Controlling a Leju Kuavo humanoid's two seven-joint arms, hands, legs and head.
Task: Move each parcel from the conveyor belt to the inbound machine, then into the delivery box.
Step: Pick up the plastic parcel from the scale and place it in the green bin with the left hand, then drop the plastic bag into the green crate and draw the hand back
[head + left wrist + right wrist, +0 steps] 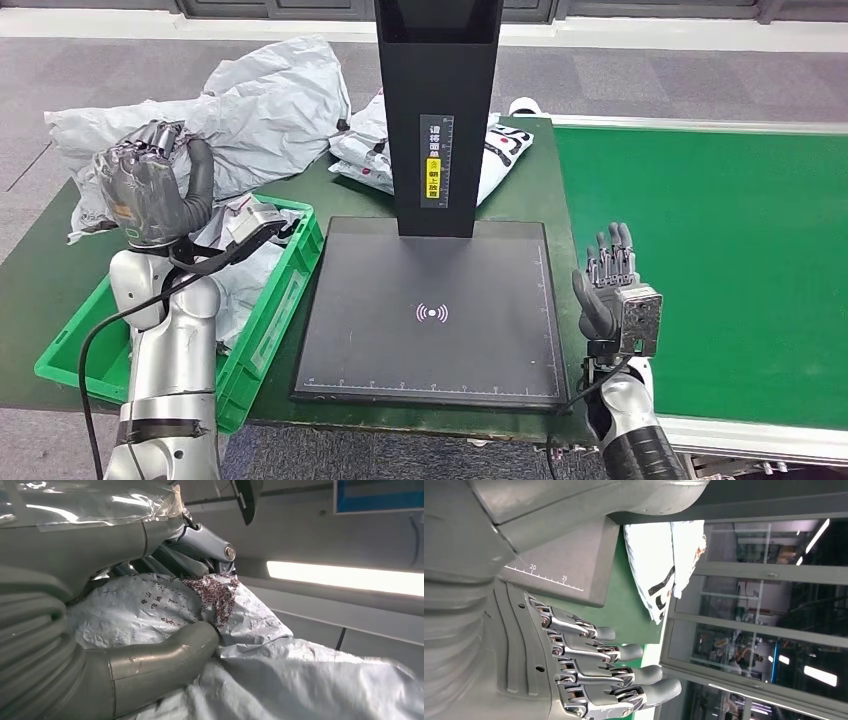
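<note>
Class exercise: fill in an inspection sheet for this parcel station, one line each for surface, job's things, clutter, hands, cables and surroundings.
Surface: green table; green conveyor belt bare.
Job's things: black inbound machine, plate bare; grey parcel; green delivery box holds grey bags.
Clutter: white printed parcel behind the machine.
Hands: left hand grips the grey parcel; right hand holds nothing, fingers extended.
Cables: black cable along left arm.
Surroundings: grey floor, glass partitions.

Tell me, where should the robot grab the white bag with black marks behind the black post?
Probably the white plastic parcel with black markings by its near right corner, fingers coming from the right hand side: it lies flat and floppy, and the black scanner post blocks its left.
</note>
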